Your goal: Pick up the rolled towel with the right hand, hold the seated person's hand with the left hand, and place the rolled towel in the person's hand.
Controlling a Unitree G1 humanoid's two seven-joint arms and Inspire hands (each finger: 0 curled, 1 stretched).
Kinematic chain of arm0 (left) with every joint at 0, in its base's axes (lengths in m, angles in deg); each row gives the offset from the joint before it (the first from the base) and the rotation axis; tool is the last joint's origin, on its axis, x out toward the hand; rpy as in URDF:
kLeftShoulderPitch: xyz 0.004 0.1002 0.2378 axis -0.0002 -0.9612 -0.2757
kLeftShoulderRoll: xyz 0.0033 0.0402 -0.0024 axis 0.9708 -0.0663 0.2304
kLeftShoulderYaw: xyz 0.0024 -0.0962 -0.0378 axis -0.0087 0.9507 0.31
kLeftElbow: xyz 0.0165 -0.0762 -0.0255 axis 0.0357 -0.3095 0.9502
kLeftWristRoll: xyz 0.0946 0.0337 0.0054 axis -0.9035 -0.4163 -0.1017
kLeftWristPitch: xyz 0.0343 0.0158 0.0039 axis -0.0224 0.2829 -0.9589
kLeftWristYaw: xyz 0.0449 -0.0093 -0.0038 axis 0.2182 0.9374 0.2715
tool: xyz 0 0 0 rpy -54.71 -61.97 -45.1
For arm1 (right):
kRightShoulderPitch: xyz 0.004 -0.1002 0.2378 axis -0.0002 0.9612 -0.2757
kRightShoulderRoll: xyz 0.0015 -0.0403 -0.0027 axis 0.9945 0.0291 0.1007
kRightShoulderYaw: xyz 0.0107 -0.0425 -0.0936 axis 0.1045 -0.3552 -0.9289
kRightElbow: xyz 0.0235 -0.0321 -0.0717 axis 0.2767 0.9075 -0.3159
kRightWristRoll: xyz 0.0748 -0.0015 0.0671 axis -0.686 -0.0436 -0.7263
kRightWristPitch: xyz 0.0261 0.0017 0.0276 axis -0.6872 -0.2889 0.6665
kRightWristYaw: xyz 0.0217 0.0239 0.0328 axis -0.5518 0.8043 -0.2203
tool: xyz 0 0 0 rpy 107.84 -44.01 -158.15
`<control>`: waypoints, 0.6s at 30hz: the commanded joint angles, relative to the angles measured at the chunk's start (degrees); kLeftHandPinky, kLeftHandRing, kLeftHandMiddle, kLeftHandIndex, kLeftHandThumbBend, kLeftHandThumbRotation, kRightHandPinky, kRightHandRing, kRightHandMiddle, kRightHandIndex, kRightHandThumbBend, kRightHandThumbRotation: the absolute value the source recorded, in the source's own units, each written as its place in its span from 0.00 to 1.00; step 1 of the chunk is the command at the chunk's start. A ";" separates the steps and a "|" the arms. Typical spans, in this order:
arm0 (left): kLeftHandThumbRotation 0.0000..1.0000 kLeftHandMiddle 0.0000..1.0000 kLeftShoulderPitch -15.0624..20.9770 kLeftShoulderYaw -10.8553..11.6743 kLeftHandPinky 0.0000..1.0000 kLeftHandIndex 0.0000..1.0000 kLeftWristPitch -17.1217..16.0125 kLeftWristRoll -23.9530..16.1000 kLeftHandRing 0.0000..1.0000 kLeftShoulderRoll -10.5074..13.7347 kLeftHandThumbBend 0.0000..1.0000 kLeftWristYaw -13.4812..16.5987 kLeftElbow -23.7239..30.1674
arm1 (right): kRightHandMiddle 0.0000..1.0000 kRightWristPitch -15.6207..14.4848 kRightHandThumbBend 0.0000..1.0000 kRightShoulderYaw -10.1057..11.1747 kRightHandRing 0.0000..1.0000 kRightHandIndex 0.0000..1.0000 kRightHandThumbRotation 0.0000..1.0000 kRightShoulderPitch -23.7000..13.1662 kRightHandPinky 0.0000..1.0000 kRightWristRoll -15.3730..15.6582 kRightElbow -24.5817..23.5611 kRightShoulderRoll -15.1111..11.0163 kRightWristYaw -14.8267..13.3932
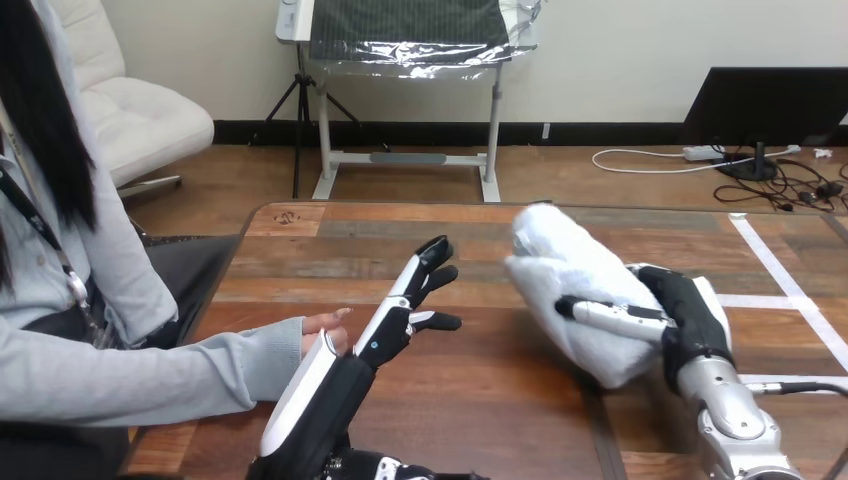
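Towel (572, 272) clasped in right hand (688, 308); left hand (388, 332) beside person's hand (322, 326).

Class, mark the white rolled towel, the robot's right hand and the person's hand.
white rolled towel (560, 270): head view, upper middle.
robot's right hand (687, 306): head view, its black middle.
person's hand (320, 327): head view, visible fingers.

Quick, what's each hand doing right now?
Left hand: open, fingers straight, beside the person's hand.
Right hand: shut on the rolled towel.
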State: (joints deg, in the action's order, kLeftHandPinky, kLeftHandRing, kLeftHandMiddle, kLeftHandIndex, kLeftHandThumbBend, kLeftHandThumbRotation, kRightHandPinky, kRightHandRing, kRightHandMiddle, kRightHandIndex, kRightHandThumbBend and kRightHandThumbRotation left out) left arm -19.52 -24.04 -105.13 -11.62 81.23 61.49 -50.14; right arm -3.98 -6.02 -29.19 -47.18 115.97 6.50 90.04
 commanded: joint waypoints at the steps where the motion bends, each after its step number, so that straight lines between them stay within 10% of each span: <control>1: 0.53 0.94 1.36 3.60 0.77 0.95 0.52 -2.97 0.90 0.06 1.00 2.83 4.01 | 0.47 3.88 0.86 3.19 0.37 0.47 0.00 -3.25 0.31 -3.11 -2.57 0.62 1.52; 18: 0.35 0.94 -0.99 13.44 0.81 0.92 7.58 -19.39 0.89 2.28 1.00 12.09 15.18 | 0.46 10.07 0.86 4.81 0.36 0.46 0.00 -1.93 0.30 -4.08 -2.78 3.10 3.55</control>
State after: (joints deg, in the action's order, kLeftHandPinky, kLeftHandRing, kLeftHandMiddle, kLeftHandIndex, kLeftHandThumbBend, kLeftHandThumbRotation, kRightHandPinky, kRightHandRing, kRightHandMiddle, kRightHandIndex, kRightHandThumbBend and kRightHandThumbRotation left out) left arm -21.80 -14.64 -99.39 -27.87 81.96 70.12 -40.33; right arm 2.06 -2.98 -28.97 -49.47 115.97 8.43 92.79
